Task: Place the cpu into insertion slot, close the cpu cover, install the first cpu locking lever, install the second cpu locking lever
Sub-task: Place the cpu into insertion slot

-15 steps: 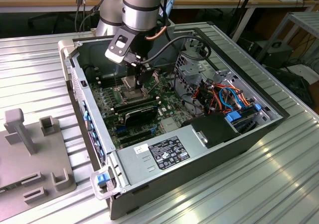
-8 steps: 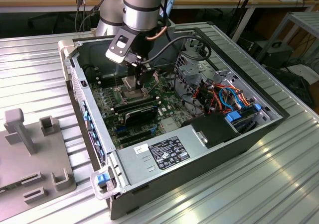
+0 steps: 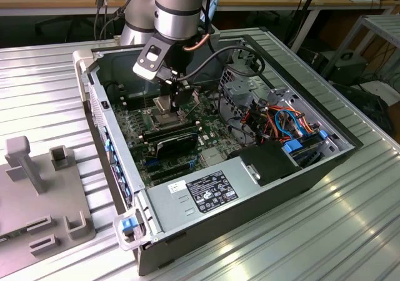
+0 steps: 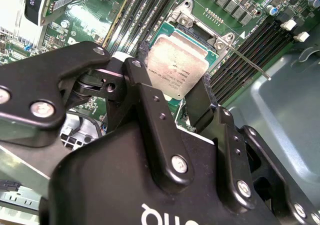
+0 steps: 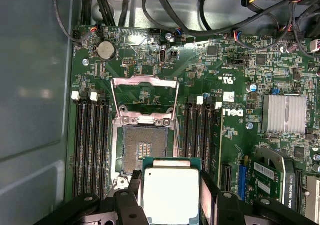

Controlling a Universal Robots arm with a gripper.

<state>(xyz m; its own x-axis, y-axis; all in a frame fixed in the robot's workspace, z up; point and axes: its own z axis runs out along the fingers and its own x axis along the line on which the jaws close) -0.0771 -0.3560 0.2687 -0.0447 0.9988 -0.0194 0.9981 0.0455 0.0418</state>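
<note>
- Step in hand is the very first one, getting the cpu (image 4: 177, 65) into the insertion slot (image 5: 145, 147); nothing past that looks done
- The gripper (image 4: 172, 79) is clamped on the cpu, a black finger on each of two opposite edges, with the metal top facing the wrist cameras
- The chip hangs above the insertion slot, not in it; in the first wrist view the slot's dark centre is only partly bare and the chip sits over one edge of it rather than square over it
- The cpu cover (image 5: 145, 82) stands open on the side of the slot away from the chip, so nothing blocks the way in
- A thin metal lever (image 4: 250, 65) pokes out loose beside the slot, not hooked down as far as I can tell
- The long black memory slots (image 5: 92, 145) flank the slot on both sides, close enough that I'd watch the fingers near them
- My read: seating it calls for centring the chip over the slot, edges parallel to the silver rim, dead flat, then a gentle straight drop, since a tilt here could hurt the contacts
- Can't tell from here whether the chip's corner orientation matches the slot
</note>
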